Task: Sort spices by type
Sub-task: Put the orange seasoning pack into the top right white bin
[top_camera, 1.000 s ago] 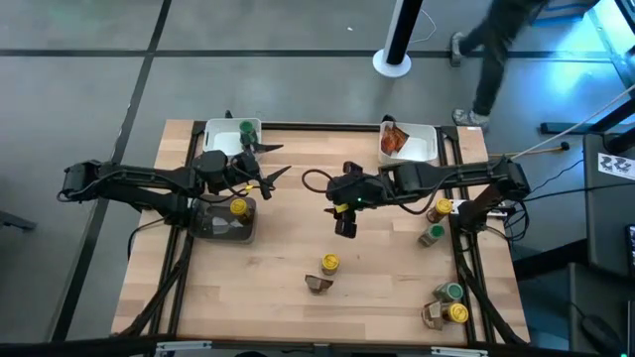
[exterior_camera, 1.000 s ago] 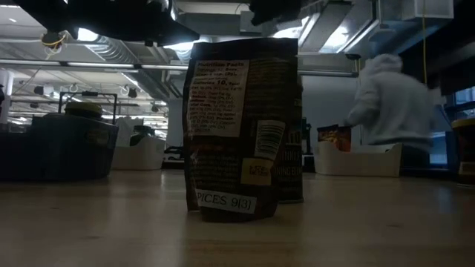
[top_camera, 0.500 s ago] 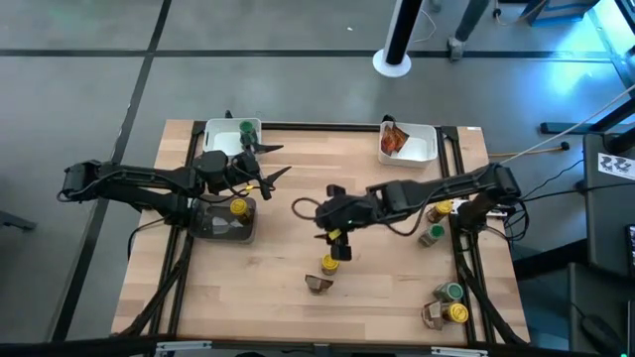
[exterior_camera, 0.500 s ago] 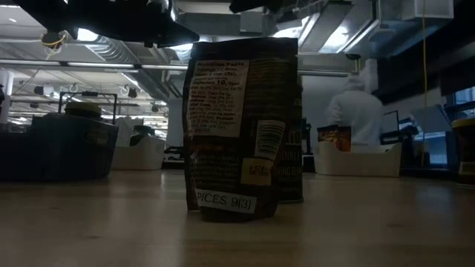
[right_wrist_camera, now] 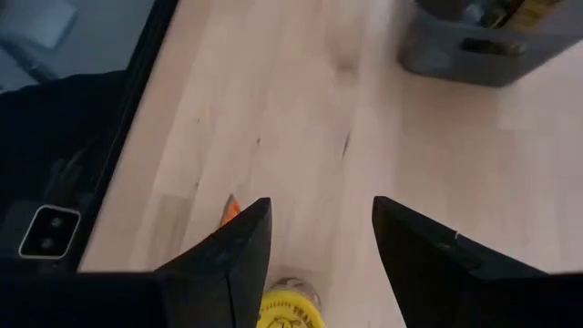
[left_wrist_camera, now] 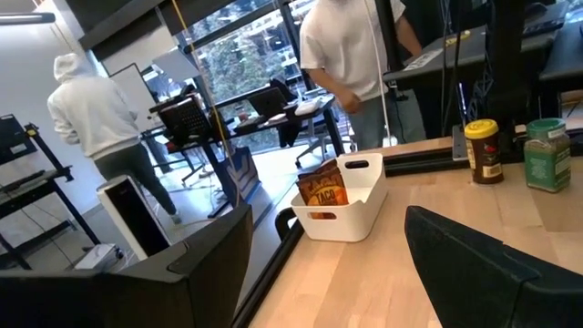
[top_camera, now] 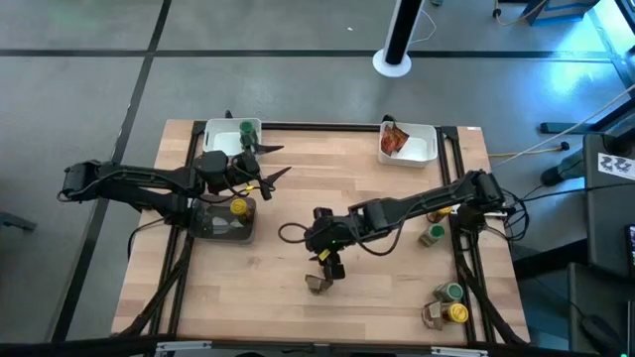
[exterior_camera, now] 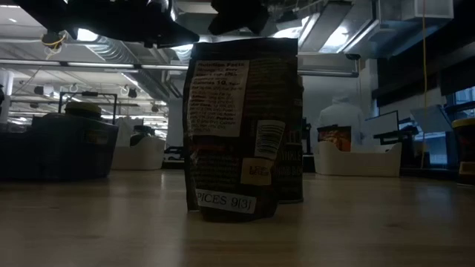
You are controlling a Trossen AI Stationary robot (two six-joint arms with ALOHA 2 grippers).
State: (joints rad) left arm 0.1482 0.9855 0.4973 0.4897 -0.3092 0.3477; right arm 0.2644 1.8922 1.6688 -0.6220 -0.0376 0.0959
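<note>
The spices are only partly sorted, scattered across the wooden table (top_camera: 288, 218). Going left to right in the high view: at ten o'clock, a green-lidded jar (top_camera: 246, 129) sits in the left white tray (top_camera: 213, 135). Just below it, toward nine o'clock, one yellow-lidded jar (top_camera: 238, 207) stands in the dark tray (top_camera: 213, 226). The left gripper (top_camera: 270, 164) hovers between these two trays, empty, its jaws spread wide apart.

Near six o'clock, the right gripper (top_camera: 330, 266) hangs over a second yellow-lidded jar (right_wrist_camera: 290, 314), which the right wrist view shows between its fingers (right_wrist_camera: 232, 251). The jaws stand apart there and do not yet grip it. A brown packet (top_camera: 318, 284) stands just beside that jar, filling the middle of the low view.

At one o'clock, the right white tray (top_camera: 422, 147) holds an orange packet (top_camera: 393, 141). At three o'clock, a loose yellow-lidded jar (top_camera: 440, 209) and a loose green-lidded jar (top_camera: 432, 235) stand close together. At five o'clock lies a cluster of one green-lidded jar (top_camera: 452, 293), another yellow-lidded one (top_camera: 457, 312) and a second brown packet (top_camera: 433, 314).

By my count three items are binned, one of each type, and seven are left. The jar under the right gripper looks the next to go, likely to the dark tray.
</note>
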